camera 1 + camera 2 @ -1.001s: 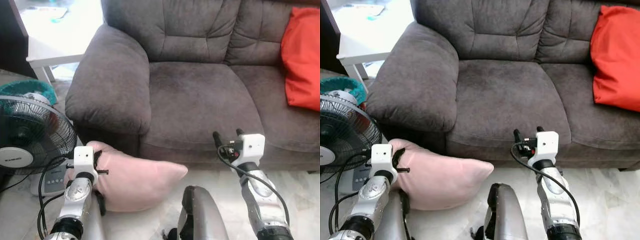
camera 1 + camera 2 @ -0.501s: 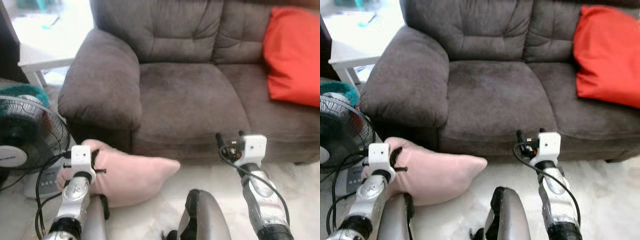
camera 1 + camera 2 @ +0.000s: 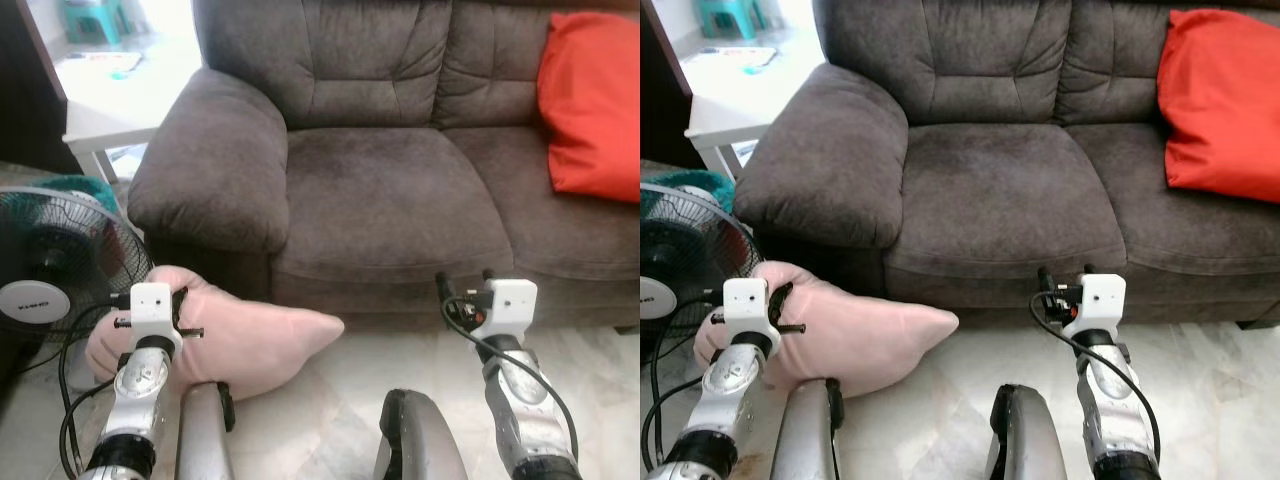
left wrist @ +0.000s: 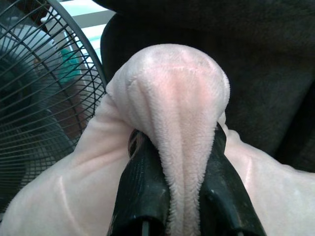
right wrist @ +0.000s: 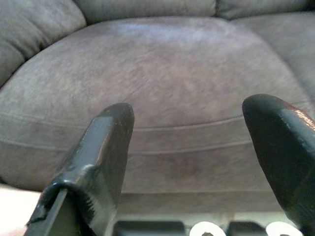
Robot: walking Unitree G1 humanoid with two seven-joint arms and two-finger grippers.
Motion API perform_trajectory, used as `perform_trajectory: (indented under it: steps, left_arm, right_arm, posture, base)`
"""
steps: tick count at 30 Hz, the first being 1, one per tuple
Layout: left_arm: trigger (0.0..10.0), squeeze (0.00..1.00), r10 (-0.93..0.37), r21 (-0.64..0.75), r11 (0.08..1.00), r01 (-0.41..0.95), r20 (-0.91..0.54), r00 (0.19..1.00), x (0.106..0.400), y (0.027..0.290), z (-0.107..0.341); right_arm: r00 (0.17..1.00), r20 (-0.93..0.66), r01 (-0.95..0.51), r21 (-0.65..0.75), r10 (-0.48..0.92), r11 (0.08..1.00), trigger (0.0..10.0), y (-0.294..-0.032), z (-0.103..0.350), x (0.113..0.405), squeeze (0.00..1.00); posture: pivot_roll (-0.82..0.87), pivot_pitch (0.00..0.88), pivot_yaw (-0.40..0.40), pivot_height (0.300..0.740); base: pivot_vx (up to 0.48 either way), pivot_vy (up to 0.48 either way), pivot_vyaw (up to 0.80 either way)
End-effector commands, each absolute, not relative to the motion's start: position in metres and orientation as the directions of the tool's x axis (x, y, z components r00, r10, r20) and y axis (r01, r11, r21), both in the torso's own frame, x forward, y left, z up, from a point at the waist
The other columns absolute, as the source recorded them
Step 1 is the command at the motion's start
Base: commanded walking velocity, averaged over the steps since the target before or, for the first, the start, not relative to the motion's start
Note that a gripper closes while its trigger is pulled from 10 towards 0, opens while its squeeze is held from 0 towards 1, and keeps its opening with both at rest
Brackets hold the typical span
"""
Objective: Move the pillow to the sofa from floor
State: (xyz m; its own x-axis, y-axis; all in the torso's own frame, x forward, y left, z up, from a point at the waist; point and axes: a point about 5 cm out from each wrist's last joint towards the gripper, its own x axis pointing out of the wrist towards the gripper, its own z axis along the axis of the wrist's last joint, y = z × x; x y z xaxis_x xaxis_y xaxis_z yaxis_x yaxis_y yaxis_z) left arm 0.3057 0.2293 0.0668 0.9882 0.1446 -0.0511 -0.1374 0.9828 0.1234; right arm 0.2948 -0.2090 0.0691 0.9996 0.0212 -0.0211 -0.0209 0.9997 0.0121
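A pale pink plush pillow (image 3: pixel 250 340) hangs low by the foot of the sofa's left armrest, in front of the dark grey sofa (image 3: pixel 390 190). My left gripper (image 3: pixel 178 312) is shut on the pillow's left corner; in the left wrist view a fold of pink pillow (image 4: pixel 172 128) is pinched between the two black fingers (image 4: pixel 142 191). Before the sofa's front edge my right gripper (image 3: pixel 463 283) stands open with nothing in it, and its wrist view faces the seat cushion (image 5: pixel 162 83) between spread fingers (image 5: pixel 106 147).
A standing fan (image 3: pixel 50 290) with its cables is close on the left, behind the pillow. A red cushion (image 3: pixel 590 100) leans at the sofa's right end. A white side table (image 3: pixel 105 125) stands beyond the armrest. Pale tiled floor (image 3: pixel 330 420) lies in front.
The camera has shifted, so the whole scene slid. The left gripper keeps its hold on the pillow, which sits a bit further left and nearer the fan. The right gripper stays open.
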Motion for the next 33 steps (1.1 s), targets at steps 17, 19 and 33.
perform_trajectory:
  steps: [17, 19, 33]
  left_arm:
    - [10.0, 0.0, 0.095, 0.116, 0.988, -0.102, 0.066, 0.993, 0.3109, 0.2189, 0.0918]
    - [10.0, 0.0, 0.095, 0.116, 0.988, -0.102, 0.065, 0.993, 0.3108, 0.2188, 0.0918]
    - [10.0, 0.0, 0.092, 0.118, 0.988, -0.098, 0.059, 0.994, 0.3106, 0.2186, 0.092]
  right_arm:
    - [1.0, 0.018, -0.004, 0.014, 0.004, 1.0, 10.0, -0.2109, 0.0772, 0.2933, 0.0]
    - [1.0, 0.018, -0.005, 0.015, 0.005, 1.0, 10.0, -0.2106, 0.0772, 0.2934, 0.0]
    - [1.0, 0.012, -0.006, 0.009, 0.006, 1.0, 10.0, -0.2128, 0.0757, 0.2927, 0.0]
  posture:
    - [0.13, 0.0, -0.046, 0.462]
    - [0.13, 0.0, -0.046, 0.462]
    - [0.13, 0.0, -0.043, 0.47]
  base:
    - [0.0, 0.0, 0.0]
    - [0.0, 0.0, 0.0]
    - [0.0, 0.0, 0.0]
